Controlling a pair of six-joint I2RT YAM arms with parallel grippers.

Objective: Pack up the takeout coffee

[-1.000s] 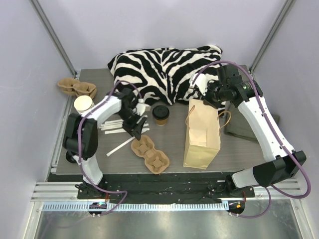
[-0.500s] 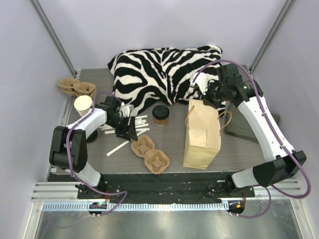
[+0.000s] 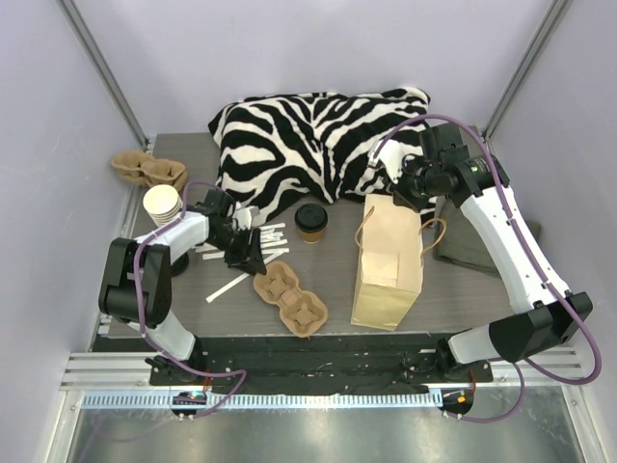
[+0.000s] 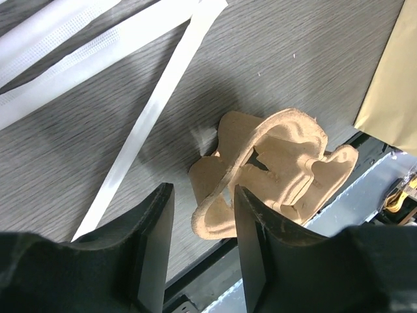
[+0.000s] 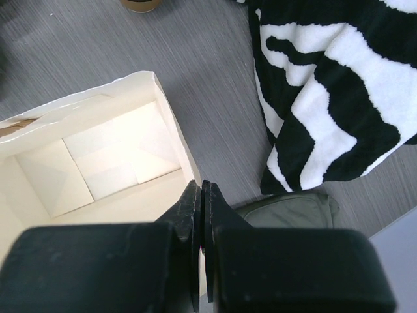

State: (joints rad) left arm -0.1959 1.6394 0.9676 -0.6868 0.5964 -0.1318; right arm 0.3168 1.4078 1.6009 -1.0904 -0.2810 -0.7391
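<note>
Where the black-and-white zebra-striped cloth (image 3: pixel 318 135) ends, the open tan kraft paper bag (image 3: pixel 390 270) stands upright, its rim pinched between the closed jaws of the right gripper (image 5: pixel 201 189). The left gripper (image 4: pixel 203 192) hangs half-open and empty over the moulded brown pulp cup carrier (image 3: pixel 291 299). The small brown, black-lidded takeout coffee (image 3: pixel 311 222) stands on the grey wood-grain table (image 3: pixel 337 256) between the left gripper and the bag, just before the cloth.

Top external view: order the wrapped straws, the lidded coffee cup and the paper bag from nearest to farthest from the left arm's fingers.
1. The wrapped straws, lying right beside the left fingers.
2. The lidded coffee cup, mid-table, to their right.
3. The paper bag, farther right again.
</note>
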